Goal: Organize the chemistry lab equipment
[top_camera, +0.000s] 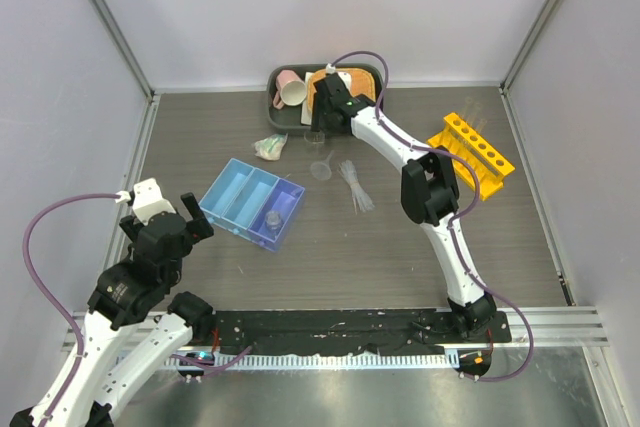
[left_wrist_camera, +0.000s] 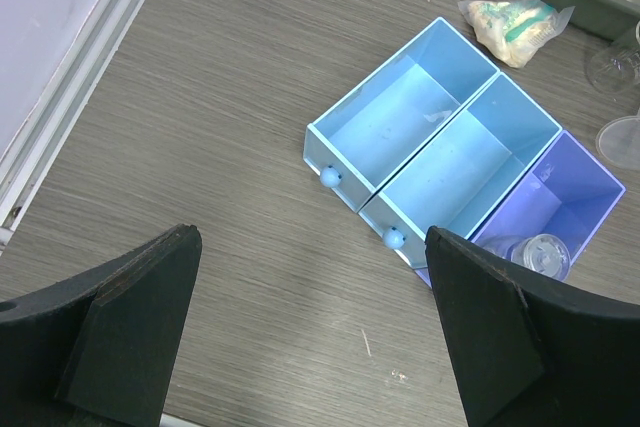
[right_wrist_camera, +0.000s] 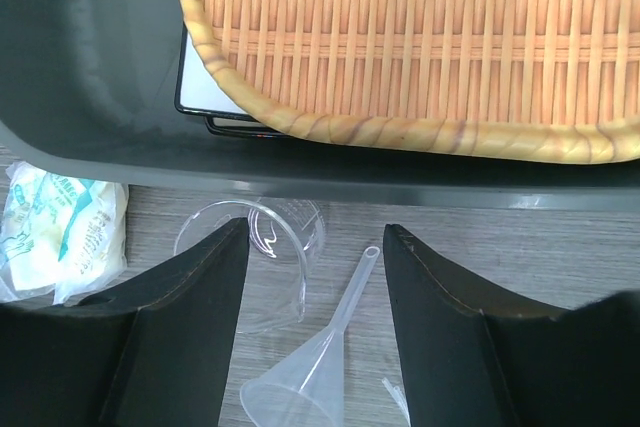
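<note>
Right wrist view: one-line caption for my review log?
Open right gripper hovers above a clear beaker and funnel, beside the dark tray holding the woven mat.

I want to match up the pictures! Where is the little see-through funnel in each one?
Top external: the funnel lies mid-table, right of the blue tray.
Left wrist: only part of the funnel shows, cut off at the right edge.
Right wrist: the funnel is at bottom centre, stem pointing up.
Shared landmark: the crumpled white-and-green packet, left of the funnel in every view.
</note>
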